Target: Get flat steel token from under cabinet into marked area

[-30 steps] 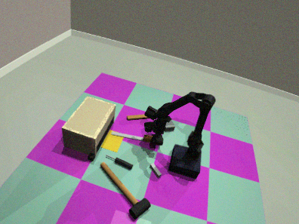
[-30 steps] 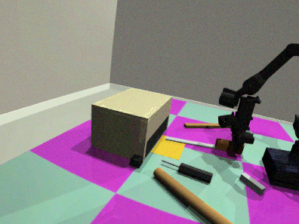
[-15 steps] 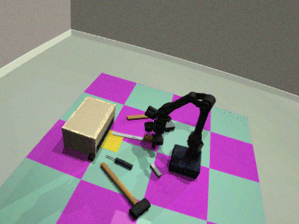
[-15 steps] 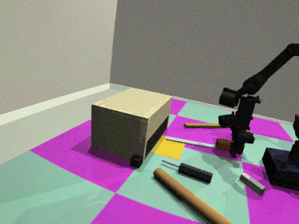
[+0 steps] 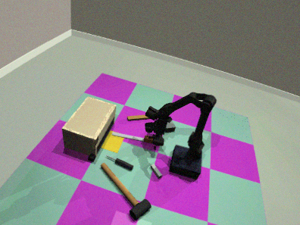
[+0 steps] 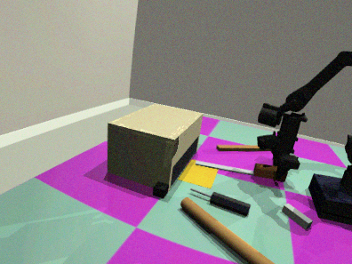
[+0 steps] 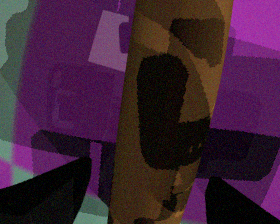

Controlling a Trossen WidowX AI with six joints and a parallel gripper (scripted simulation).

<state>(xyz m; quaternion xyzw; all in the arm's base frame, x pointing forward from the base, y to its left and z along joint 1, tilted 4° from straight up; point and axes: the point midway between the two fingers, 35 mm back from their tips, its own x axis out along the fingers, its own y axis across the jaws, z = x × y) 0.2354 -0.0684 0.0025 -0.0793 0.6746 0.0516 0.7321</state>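
Releasing the long-bladed tool [image 5: 129,136] [image 6: 224,167] [image 7: 165,100] looks like the step in hand. The hand [image 5: 154,146] [image 6: 279,180] [image 7: 150,177] stands partly open over the brown handle, fingers apart on either side, gripping nothing. Blade points toward the cabinet [image 5: 89,122] [image 6: 142,150], its tip by the yellow area [image 5: 113,142] [image 6: 200,174]; presumably laid so after, or for, a sweep under the front. Token: not seen in any view, whereabouts cannot be told; may be under the cabinet, where shadow fills the gap. Wrist view crops the handle; blade out of frame.
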